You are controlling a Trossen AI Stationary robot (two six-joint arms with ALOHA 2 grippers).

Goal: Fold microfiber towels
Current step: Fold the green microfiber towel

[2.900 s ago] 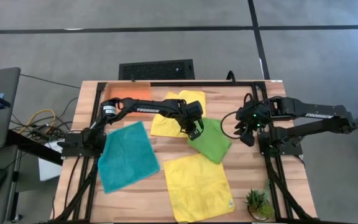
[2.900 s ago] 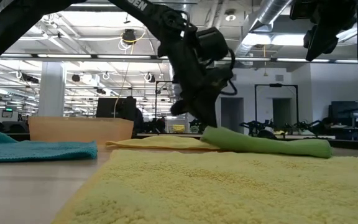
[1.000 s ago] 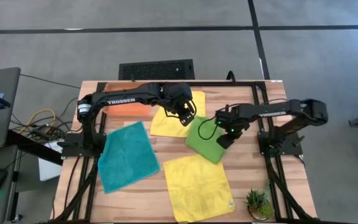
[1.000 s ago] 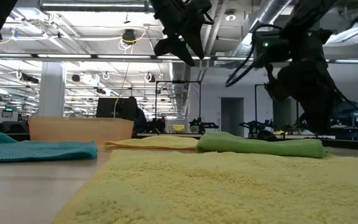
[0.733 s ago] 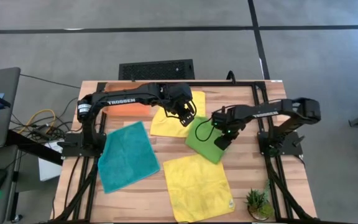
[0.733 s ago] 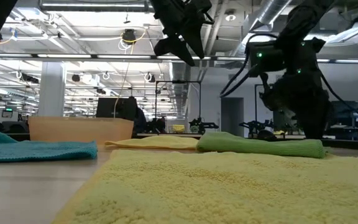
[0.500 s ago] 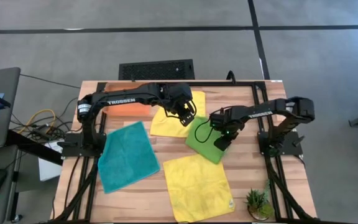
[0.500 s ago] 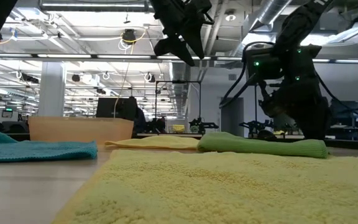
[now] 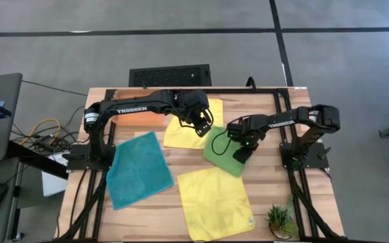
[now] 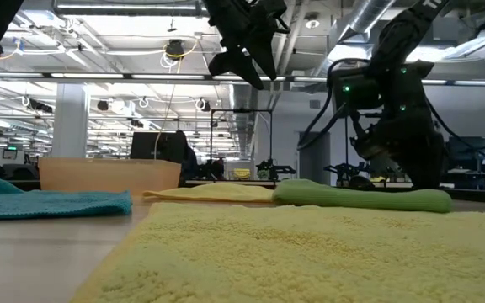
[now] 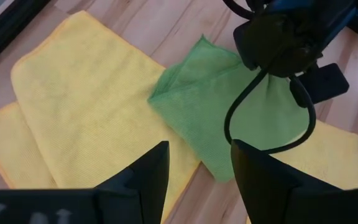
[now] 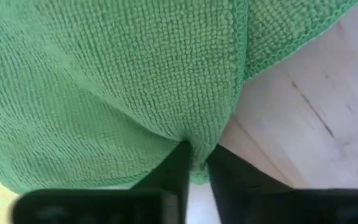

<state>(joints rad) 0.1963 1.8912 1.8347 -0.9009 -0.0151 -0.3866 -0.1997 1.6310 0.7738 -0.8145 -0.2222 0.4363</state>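
Observation:
The lime green towel point(image 9: 221, 150) lies folded at the table's middle, one corner over the far yellow towel point(image 9: 184, 125). My right gripper point(image 9: 242, 154) stands at the green towel's right edge, closing on it point(image 12: 194, 163). My left gripper point(image 9: 204, 126) hangs open, well above the far yellow towel, and touches nothing point(image 11: 197, 180). The teal towel point(image 9: 137, 169) lies flat at the left. A second yellow towel point(image 9: 215, 201) lies flat at the near edge. My right gripper has the green towel's hemmed right edge point(image 12: 219, 134) between its two fingers point(image 12: 176, 165). One layer or several, I cannot tell. The fingers come steeply from above, leaning in from the table's right. The towel lies on the table, puckered between the fingers.
An orange tray point(image 9: 140, 108) sits at the far left corner under the left arm. A small potted plant point(image 9: 280, 219) stands at the near right corner. Bare wood shows between the teal towel and the green one.
My right gripper has gone down onto the green towel's right edge. In the low view the towel's right end looks much as it did. The left arm has risen and its gripper has opened.

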